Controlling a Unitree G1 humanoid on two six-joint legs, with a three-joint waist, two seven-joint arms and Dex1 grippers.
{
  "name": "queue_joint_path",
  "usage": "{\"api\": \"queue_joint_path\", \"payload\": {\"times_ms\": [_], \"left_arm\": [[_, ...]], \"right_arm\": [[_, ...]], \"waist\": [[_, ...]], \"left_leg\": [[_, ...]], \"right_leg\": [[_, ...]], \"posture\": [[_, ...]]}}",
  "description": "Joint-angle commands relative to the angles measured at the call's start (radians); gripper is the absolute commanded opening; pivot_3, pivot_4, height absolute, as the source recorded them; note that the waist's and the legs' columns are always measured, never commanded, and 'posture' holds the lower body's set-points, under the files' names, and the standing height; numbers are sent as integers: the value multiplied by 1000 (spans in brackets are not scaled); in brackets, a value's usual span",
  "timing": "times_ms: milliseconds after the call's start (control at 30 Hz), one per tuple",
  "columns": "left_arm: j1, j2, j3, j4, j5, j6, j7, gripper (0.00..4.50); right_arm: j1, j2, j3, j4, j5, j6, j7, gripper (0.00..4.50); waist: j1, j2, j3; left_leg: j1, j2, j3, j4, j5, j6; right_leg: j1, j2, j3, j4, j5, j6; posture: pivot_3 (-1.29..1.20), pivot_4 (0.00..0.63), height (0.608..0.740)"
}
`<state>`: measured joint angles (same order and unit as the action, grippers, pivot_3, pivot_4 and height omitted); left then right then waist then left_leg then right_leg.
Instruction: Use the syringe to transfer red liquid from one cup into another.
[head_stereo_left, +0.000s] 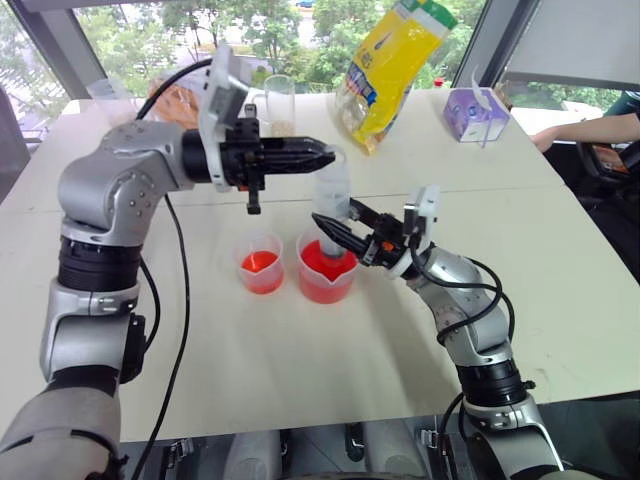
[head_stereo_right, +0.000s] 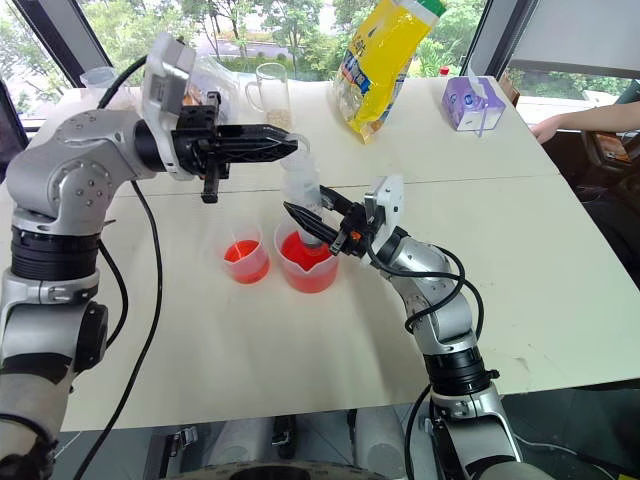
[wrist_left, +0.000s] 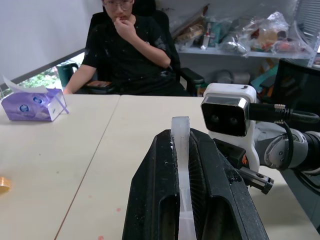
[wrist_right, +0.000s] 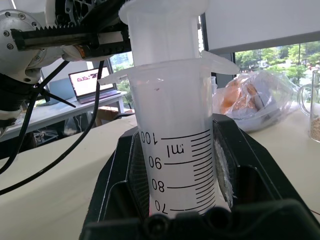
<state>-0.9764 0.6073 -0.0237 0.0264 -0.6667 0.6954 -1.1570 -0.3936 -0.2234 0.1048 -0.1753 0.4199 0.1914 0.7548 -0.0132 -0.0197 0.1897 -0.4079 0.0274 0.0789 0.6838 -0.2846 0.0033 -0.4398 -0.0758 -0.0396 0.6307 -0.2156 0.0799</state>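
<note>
The syringe (head_stereo_left: 333, 190) stands upright with its tip down in the wider spouted cup (head_stereo_left: 326, 272), which holds red liquid (head_stereo_left: 322, 285). My right gripper (head_stereo_left: 335, 233) is shut on the barrel (wrist_right: 175, 150), low down by the printed scale. My left gripper (head_stereo_left: 325, 155) comes in level from the left and is shut on the white plunger top (wrist_left: 180, 145), which is raised above the barrel's flange. The smaller cup (head_stereo_left: 261, 265), also red inside, sits just left of the wider one.
At the table's far side stand a tall clear mug (head_stereo_left: 279, 103), a yellow bag (head_stereo_left: 395, 65) and a purple tissue box (head_stereo_left: 473, 112). A person's arm (head_stereo_left: 590, 130) rests at the far right edge. A person (wrist_left: 130, 45) sits beyond the table.
</note>
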Motion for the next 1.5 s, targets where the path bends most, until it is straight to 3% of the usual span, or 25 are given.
{"api": "queue_joint_path", "payload": {"times_ms": [33, 267, 400, 567, 600, 700, 833, 1033, 1267, 1500], "left_arm": [[-83, 15, 96, 5, 5, -66, 42, 16], [-53, 21, 82, -18, -4, -44, 29, 16], [-16, 29, 78, -39, -21, -7, 25, 1715], [20, 50, 79, -58, -5, -12, 20, 4322], [25, 59, 86, -59, -6, -12, 20, 4424], [37, 82, 105, -60, -10, -10, 24, 4424], [100, 195, 196, -87, -49, 26, 3, 4424], [120, 296, 310, -86, -106, 66, 25, 4424], [172, 366, 413, -168, -175, 122, 86, 4424], [240, 393, 473, -272, -260, 185, 160, 4424]], "right_arm": [[30, -15, 60, -13, -2, 18, 51, 1374], [10, -12, 54, -44, -1, 23, 40, 1374], [-35, -10, 30, -87, 19, 47, 16, 1374], [-80, -13, -3, -135, 48, 88, -11, 1374], [-88, -15, -10, -145, 55, 97, -17, 1374], [-104, -21, -23, -164, 71, 118, -27, 1374], [-161, -35, -52, -179, 107, 150, -34, 1374], [-320, 37, -72, -104, 210, 207, -48, 1374], [-418, 177, -4, 143, 160, 96, 39, 1374], [-362, 240, 75, 302, 72, -14, 131, 1374]], "waist": [[0, 0, 0], [0, 0, 0], [-3, 0, 0], [0, 0, 0], [0, 0, 0], [2, 0, 0], [-9, 0, 0], [-1, 0, 0], [-4, 0, 0], [-3, 0, 0]], "left_leg": [[0, 0, 0, 0, 0, 0], [0, 0, 0, 0, 0, 0], [0, 0, 0, 0, 0, 0], [0, 1, 0, 0, 0, 0], [0, 1, 0, 0, 0, 0], [0, 1, 0, 0, 0, 0], [0, 1, 1, 0, 0, 0], [0, 4, 0, 0, 1, -1], [0, 4, 0, 0, 0, -1], [0, 4, 0, 0, 1, -1]], "right_leg": [[0, 0, 0, 0, 0, 0], [0, 0, 0, 0, 0, 0], [0, 0, 0, 0, 0, 0], [0, 0, 0, 0, 0, 0], [0, 0, 0, 0, 0, 0], [0, 0, 0, 0, 0, 0], [-1, 0, 0, 1, 0, 0], [-2, 2, 0, 1, 0, 0], [-1, 1, 0, 0, 0, 0], [-1, 1, 0, 1, 0, 0]], "posture": [[0, 150, 740], [0, 150, 740], [0, 150, 740], [0, 150, 740], [0, 150, 740], [0, 150, 740], [0, 150, 740], [0, 150, 740], [0, 150, 740], [0, 150, 740]]}}
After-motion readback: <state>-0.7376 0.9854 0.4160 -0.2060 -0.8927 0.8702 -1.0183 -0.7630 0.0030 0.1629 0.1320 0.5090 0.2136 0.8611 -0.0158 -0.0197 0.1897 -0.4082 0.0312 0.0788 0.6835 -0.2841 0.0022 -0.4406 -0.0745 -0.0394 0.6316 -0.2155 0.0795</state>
